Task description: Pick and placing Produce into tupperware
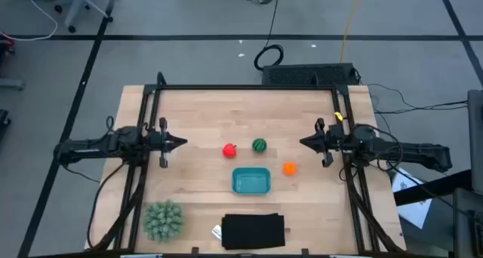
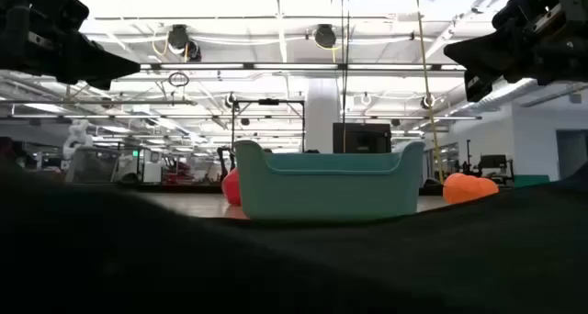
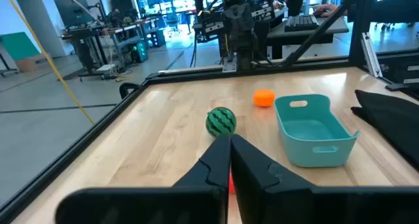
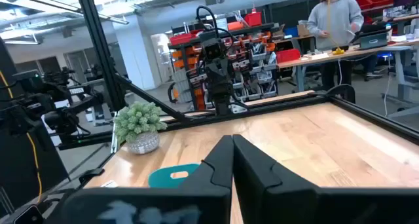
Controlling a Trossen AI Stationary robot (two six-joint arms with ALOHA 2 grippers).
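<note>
grey floor [image 1: 189, 16], bright ceiling lights [image 2: 276, 2], cluttered workbenches [image 4: 327, 54] behind a standing person [image 4: 335, 18]

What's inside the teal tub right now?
Nothing visible: the teal tub shows a bare floor in the high and left wrist views. The red piece, green striped piece and orange piece lie on the table outside it. The low view's near wall hides its interior.

A smooth teal plastic tub [image 1: 251, 181] sits on the pale, matt, wood-grained table [image 1: 196, 115] beside matt black cloth [image 1: 253, 231].
</note>
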